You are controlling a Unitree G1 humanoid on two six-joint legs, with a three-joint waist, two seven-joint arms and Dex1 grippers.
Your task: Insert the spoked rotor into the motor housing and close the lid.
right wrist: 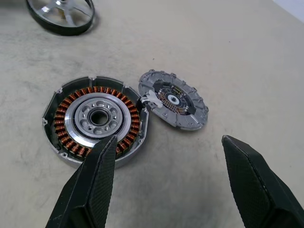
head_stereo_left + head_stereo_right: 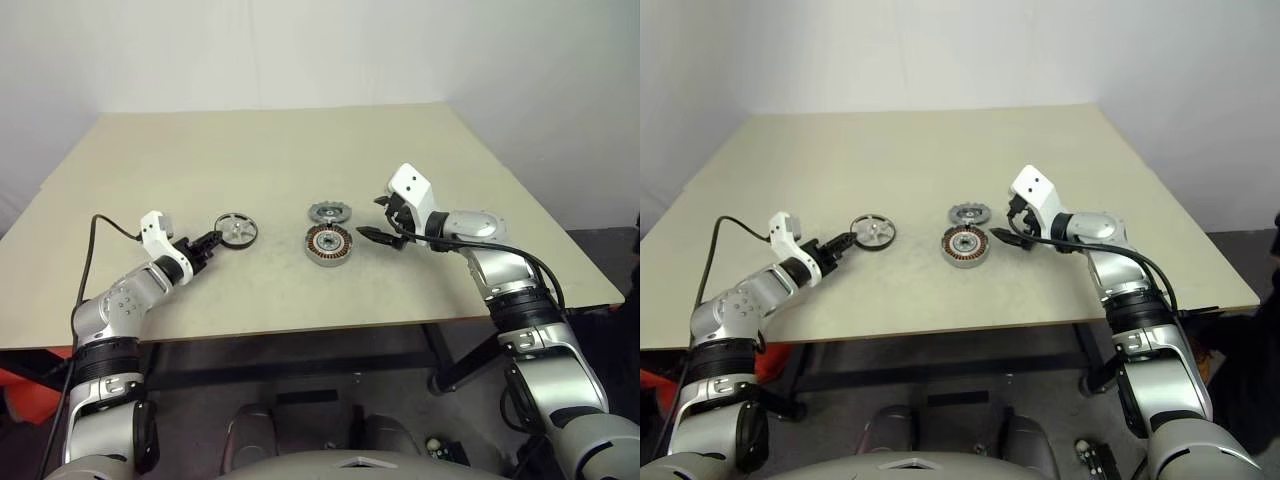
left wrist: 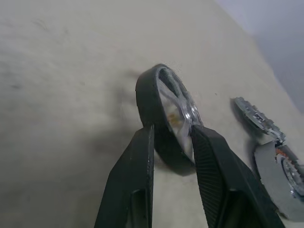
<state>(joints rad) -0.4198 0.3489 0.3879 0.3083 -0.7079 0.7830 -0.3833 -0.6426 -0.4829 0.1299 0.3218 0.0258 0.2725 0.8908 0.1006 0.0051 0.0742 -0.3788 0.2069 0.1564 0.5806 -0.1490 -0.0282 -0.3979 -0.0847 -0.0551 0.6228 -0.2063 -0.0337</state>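
Observation:
The spoked rotor [image 2: 236,229], a dark ring with silvery spokes, is at the table's left of centre. My left gripper [image 2: 208,240] is shut on its near rim, one finger [image 3: 140,156] outside the ring and the other [image 3: 209,156] over the spokes. I cannot tell whether the rotor rests on the table. The motor housing [image 1: 97,118], with copper windings and a central hub, lies open at mid-table. The notched grey lid [image 1: 173,99] lies just behind it, touching its edge. My right gripper [image 2: 378,220] hovers open just right of the housing, holding nothing.
The tan table [image 2: 300,325] has its front edge close to me and a white wall behind. A black cable [image 2: 95,250] loops off my left arm. Bare tabletop lies between the rotor and the housing.

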